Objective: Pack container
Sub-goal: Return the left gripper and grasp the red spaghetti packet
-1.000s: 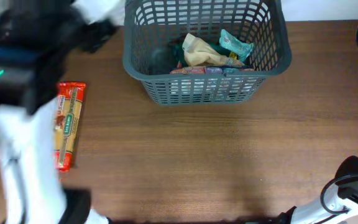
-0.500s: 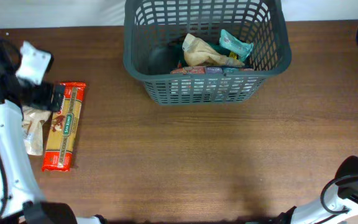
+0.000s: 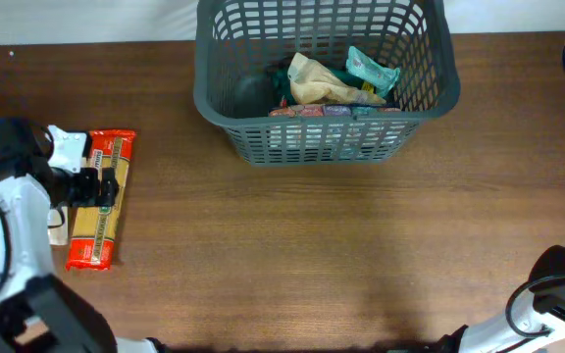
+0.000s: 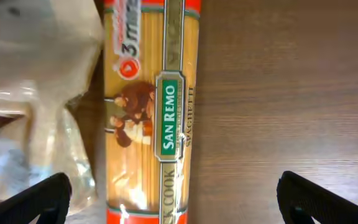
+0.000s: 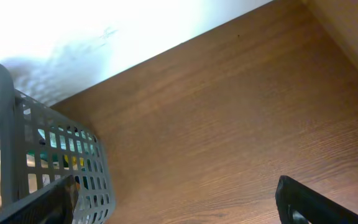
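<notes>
The left end effector (image 4: 173,190) hangs over the spaghetti packet (image 4: 151,112) with its fingers spread wide, one on each side of the narrow width and gripping nothing. It is probably lined up this way so it can close across the packet. A clear bag (image 4: 30,93) lies just beside the packet on the bench (image 4: 278,93). The basket (image 3: 322,137) stands well apart at the far middle, with snack packs (image 3: 332,83) inside. The right end effector (image 5: 176,202), fingers apart and empty, sits out of the way.
</notes>
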`<state>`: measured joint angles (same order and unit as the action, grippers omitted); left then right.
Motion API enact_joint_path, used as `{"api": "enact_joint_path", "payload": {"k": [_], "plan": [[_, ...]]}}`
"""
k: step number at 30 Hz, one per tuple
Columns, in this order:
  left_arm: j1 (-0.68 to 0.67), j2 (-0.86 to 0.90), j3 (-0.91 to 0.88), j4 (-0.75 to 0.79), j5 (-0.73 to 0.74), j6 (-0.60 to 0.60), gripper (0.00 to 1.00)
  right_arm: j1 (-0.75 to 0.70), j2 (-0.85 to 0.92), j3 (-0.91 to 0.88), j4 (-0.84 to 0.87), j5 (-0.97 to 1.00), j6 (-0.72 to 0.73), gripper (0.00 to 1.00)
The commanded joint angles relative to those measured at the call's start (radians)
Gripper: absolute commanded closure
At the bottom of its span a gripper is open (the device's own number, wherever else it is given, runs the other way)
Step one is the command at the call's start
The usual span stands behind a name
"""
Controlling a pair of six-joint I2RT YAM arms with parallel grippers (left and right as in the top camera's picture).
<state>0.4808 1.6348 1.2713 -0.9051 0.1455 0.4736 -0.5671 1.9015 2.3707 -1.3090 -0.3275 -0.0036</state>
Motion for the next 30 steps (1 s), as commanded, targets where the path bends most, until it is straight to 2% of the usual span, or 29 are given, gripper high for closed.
{"api": "enact_joint_path", "payload": {"k": [1, 10, 21, 22, 24, 26, 28, 29, 30], "plan": [[0.0, 0.11, -0.012, 0.02, -0.035, -0.014, 0.02, -0.002, 0.003, -0.004, 0.003, -0.009, -0.003, 0.01], [0.0, 0.241, -0.012, 0.064, -0.147, -0.039, 0.07, -0.002, 0.003, -0.004, 0.003, -0.009, -0.003, 0.01], [-0.002, 0.369, -0.012, 0.08, -0.153, -0.04, 0.11, -0.002, 0.003, -0.004, 0.003, -0.009, -0.003, 0.01], [-0.002, 0.38, -0.012, 0.08, -0.153, -0.039, 0.18, -0.002, 0.003, -0.004, 0.003, -0.009, -0.002, 0.01], [-0.003, 0.393, -0.012, 0.081, -0.15, -0.039, 0.24, -0.002, 0.003, -0.004, 0.003, -0.009, -0.003, 0.01], [-0.003, 0.396, -0.012, 0.083, -0.15, -0.039, 0.38, -0.002, 0.003, -0.004, 0.003, -0.009, -0.003, 0.01], [-0.003, 0.396, -0.007, 0.083, -0.15, -0.039, 0.81, -0.002, 0.003, -0.004, 0.003, -0.009, -0.002, 0.01], [-0.003, 0.396, 0.0, 0.082, -0.144, -0.04, 0.98, -0.002, 0.003, -0.004, 0.003, -0.009, -0.002, 0.01], [-0.005, 0.396, 0.011, 0.074, -0.126, -0.045, 0.98, -0.002, 0.003, -0.004, 0.003, -0.009, -0.002, 0.01]]}}
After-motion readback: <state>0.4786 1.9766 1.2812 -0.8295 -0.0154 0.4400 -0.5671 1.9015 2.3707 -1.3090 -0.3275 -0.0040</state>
